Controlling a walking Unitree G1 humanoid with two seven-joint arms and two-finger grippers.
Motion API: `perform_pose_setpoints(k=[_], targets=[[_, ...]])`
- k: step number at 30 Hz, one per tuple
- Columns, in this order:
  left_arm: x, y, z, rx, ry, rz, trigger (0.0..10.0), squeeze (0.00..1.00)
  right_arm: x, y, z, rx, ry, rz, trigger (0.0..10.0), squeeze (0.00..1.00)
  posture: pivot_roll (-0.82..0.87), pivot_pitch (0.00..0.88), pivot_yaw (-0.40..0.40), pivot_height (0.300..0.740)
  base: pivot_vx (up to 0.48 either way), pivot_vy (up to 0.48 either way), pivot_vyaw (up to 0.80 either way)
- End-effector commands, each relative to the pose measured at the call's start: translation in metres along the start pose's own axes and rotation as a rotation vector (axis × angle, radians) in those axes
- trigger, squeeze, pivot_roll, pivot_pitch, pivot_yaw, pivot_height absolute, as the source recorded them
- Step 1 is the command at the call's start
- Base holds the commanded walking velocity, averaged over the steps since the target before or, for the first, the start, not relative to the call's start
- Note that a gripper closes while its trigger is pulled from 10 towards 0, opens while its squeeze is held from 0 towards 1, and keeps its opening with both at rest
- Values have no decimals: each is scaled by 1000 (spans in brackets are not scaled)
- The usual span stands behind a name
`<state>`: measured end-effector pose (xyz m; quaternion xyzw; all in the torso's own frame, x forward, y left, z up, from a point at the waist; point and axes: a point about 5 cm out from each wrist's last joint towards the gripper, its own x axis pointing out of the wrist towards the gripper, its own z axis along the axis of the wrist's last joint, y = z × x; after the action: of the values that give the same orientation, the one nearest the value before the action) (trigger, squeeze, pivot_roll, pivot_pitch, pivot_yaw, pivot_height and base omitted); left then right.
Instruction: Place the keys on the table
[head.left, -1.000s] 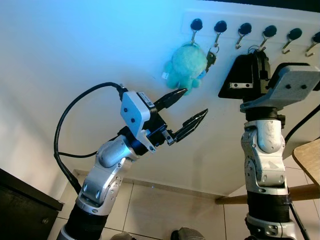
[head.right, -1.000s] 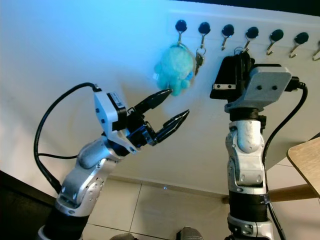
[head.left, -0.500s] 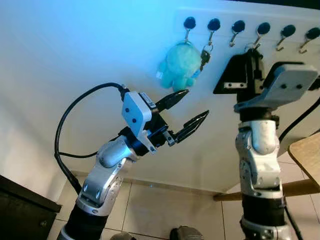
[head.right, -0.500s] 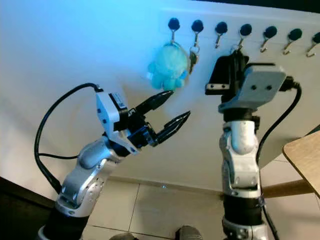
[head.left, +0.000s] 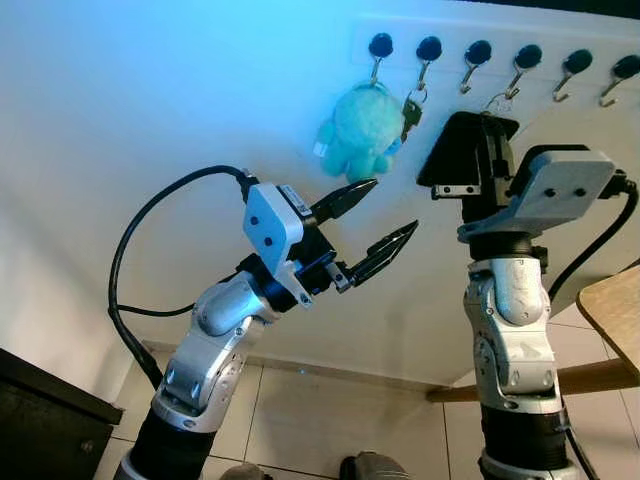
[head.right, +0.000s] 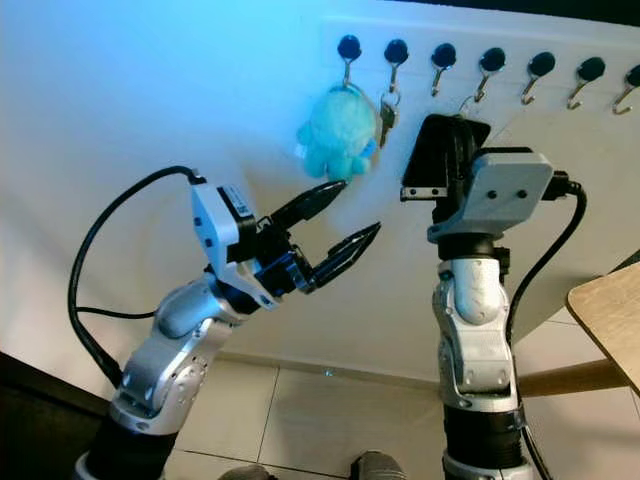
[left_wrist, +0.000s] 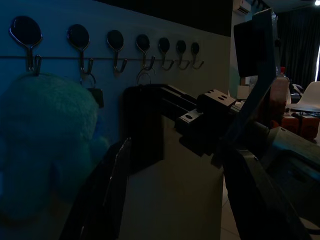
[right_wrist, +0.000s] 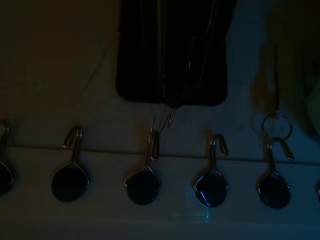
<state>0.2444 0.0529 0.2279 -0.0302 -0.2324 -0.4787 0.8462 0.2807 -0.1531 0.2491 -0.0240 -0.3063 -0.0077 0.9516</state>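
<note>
- Nearest to me, at 6 o'clock in the head view, I see pale floor tiles (head.left: 300, 410); a dark cabinet (head.left: 45, 425) sits at 8 o'clock.
- At 3 o'clock, the corner of a wooden table (head.left: 615, 315) juts in, well apart from the wall hooks.
- My left gripper (head.left: 385, 220) is raised toward the wall with its two black fingers spread apart and holding nothing. The upper fingertip (head.left: 360, 187) sits just below a fluffy teal plush toy (head.left: 362, 130).
- My right gripper (head.left: 470, 150) points up at the hook rail. I cannot tell whether its fingers are apart or together, since the wrist camera shows them as one dark mass just under a hook.
- On the wall at 12 o'clock, a row of black-knobbed hooks (head.left: 478, 52) runs across.
- The keys (head.left: 411, 108) hang from the second hook from the left, right beside the plush toy, which hangs from the first.
</note>
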Motion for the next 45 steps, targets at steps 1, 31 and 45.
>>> perform_pose_setpoints(k=[1,31,45], targets=[[0,-1,1,21,10,-13,10000,0,1,4,1,5,4,24,10000,0,23,125,-17,740,0,0,0],[1,-2,2,28,4,-21,10000,0,23,26,39,97,-140,168,10000,0,26,116,-15,740,0,0,0],[0,-2,3,30,3,-21,10000,0,34,29,41,135,-121,217,10000,0,30,123,-14,740,0,0,0]])
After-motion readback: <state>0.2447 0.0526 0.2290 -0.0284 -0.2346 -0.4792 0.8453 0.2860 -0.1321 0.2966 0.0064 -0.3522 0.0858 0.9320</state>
